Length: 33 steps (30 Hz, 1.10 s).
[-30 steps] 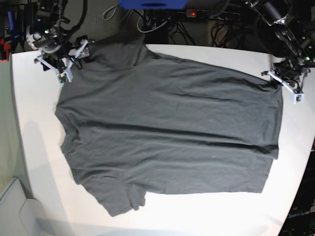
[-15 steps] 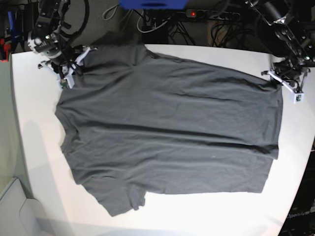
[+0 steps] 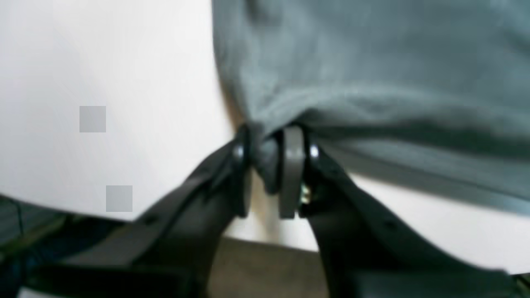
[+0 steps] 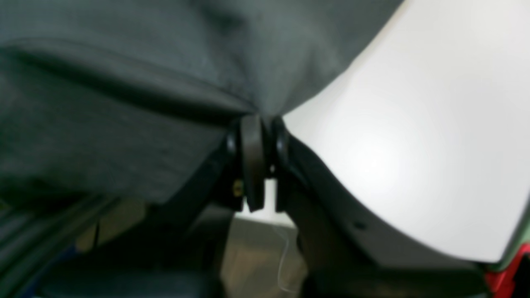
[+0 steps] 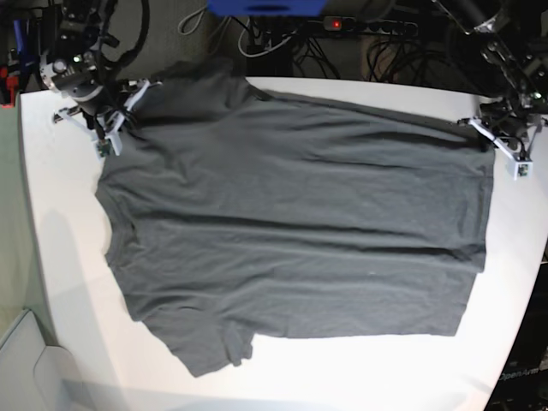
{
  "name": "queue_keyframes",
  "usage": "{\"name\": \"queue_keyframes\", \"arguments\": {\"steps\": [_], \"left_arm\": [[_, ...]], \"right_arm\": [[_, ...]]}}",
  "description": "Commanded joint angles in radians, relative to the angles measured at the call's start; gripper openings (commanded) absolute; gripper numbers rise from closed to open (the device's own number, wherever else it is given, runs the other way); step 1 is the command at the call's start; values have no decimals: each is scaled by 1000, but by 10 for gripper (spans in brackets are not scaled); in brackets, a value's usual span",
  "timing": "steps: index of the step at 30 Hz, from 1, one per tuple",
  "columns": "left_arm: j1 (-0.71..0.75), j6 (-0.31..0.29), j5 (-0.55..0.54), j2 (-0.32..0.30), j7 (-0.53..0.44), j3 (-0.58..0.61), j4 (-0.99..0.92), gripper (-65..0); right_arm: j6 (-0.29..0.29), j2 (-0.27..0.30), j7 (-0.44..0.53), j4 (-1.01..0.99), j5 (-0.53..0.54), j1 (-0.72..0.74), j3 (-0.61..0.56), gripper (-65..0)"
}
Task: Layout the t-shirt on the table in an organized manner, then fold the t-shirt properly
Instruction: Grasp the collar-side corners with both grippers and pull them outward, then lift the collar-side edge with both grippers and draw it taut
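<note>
The dark grey t-shirt [image 5: 291,231] lies spread flat across the white table [image 5: 60,257], its hem toward the right and its sleeves toward the left. At the shirt's far left corner, by the upper sleeve, my right gripper [image 5: 122,116] is shut on the cloth. The right wrist view shows that gripper [image 4: 264,123] pinching a fold of the t-shirt [image 4: 124,82]. At the far right hem corner, my left gripper [image 5: 491,139] is shut on the fabric. In the left wrist view the same gripper [image 3: 269,142] holds a bunched bit of the t-shirt [image 3: 372,62] above the table [image 3: 103,62].
Behind the table's far edge run cables and a power strip [image 5: 368,26] with a red light, next to a blue object [image 5: 265,7]. A pale bin [image 5: 21,368] stands off the near left corner. The table's right edge passes just beyond the left gripper.
My right gripper has closed from wide open onto the shirt's far left corner and shifted slightly left. The left gripper keeps its grip and has risen a little.
</note>
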Motion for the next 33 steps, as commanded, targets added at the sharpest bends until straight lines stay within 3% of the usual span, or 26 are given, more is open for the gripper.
{"name": "queue_keyframes", "arguments": {"steps": [1, 9, 13, 19, 24, 33], "left_arm": [[11, 3, -2, -15, -10, -4, 31, -543], [80, 3, -2, -15, -10, -7, 124, -543], [120, 3, -2, -13, -10, -9, 190, -543], [166, 3, -3, -13, -10, -10, 259, -543], [175, 3, -3, 2, -10, -12, 287, -543], [163, 3, 6, 8, -11, -6, 213, -538]], "right_arm": [[-5, 6, 18, 37, 4, -4, 4, -650], [-1, 6, 20, 76, 4, -34, 6, -650], [93, -2, 20, 76, 4, -34, 36, -650], [93, -31, 23, 77, 2, -30, 108, -650], [93, -46, 101, 77, 2, -36, 150, -650], [93, -52, 112, 73, 2, -51, 145, -650]]}}
